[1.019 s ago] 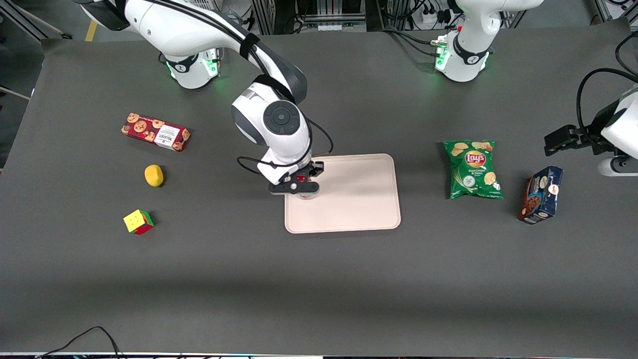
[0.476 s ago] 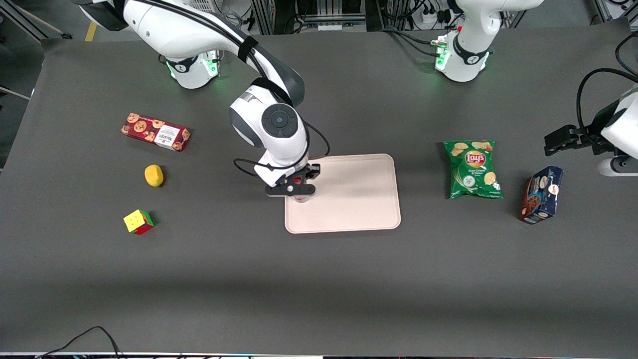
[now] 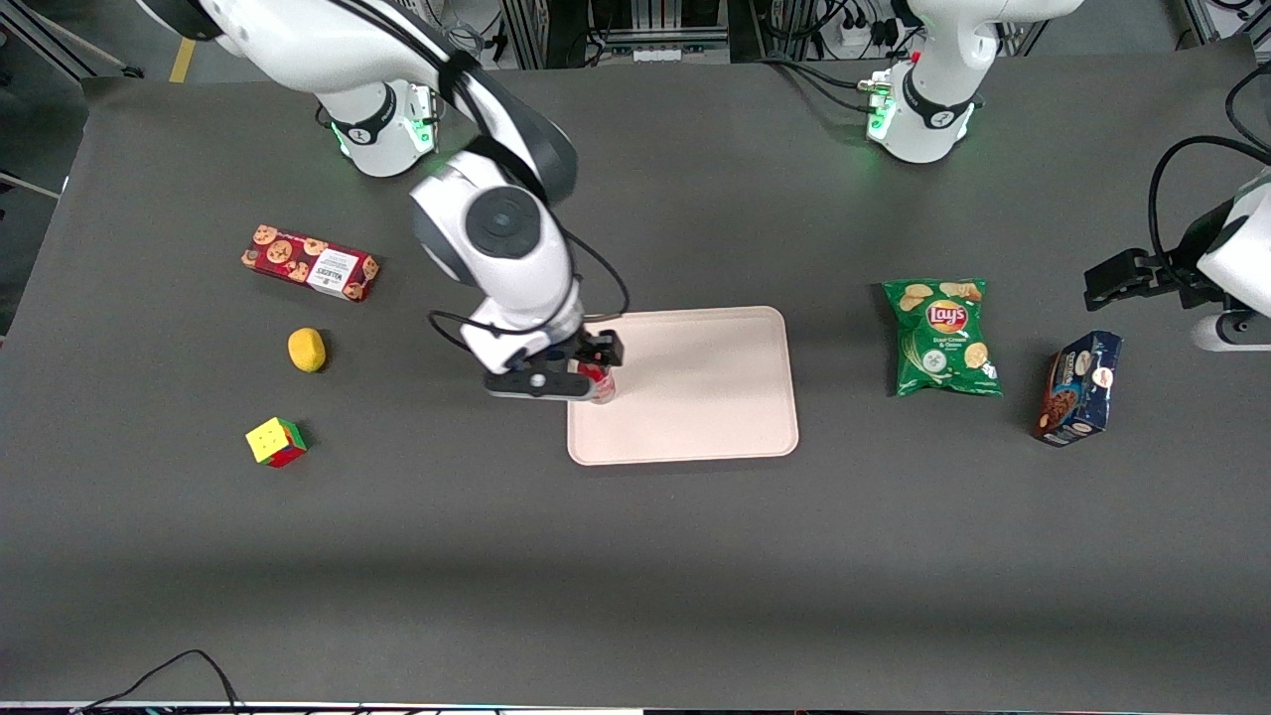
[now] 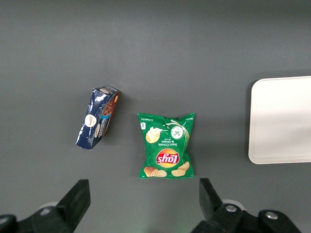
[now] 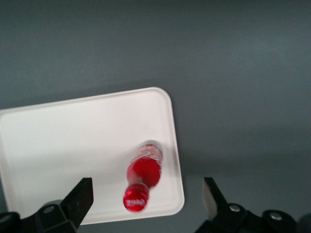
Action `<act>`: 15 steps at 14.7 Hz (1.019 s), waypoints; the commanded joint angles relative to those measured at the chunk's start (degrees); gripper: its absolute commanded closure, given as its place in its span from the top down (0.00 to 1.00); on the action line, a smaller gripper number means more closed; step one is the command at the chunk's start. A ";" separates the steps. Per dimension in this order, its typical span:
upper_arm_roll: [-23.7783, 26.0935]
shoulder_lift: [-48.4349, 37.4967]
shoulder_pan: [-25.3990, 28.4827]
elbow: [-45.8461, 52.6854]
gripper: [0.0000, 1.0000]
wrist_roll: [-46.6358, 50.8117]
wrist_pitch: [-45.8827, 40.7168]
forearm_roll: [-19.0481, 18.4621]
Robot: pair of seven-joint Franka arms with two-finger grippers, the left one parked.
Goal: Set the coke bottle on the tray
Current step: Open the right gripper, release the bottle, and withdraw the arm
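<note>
The small red coke bottle with a red cap (image 5: 141, 177) stands on the big flat pinkish-beige tray (image 5: 73, 155), close to the tray's edge at the working arm's end. The black two-finger gripper (image 5: 146, 201) is above the bottle with its fingers spread wide, not touching it. On the dark table, toward the working arm's end, sit a yellow lemon (image 3: 307, 350) and a colourful puzzle cube (image 3: 275, 442). A green crisp bag (image 3: 941, 338) lies toward the parked arm's end

light: even, overhead | shadows: soft, short | glare: none | focus: sharp throughout
</note>
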 commanded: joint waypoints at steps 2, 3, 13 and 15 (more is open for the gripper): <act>-0.99 -18.06 -8.99 -6.91 1.00 -16.73 -8.30 10.55; -3.52 -21.57 -9.71 -8.66 1.00 -21.32 -9.80 12.58; -26.29 -33.47 -9.98 -12.72 1.00 -41.57 -20.01 14.72; -28.58 -33.47 -9.98 -12.55 1.00 -44.30 -19.92 14.45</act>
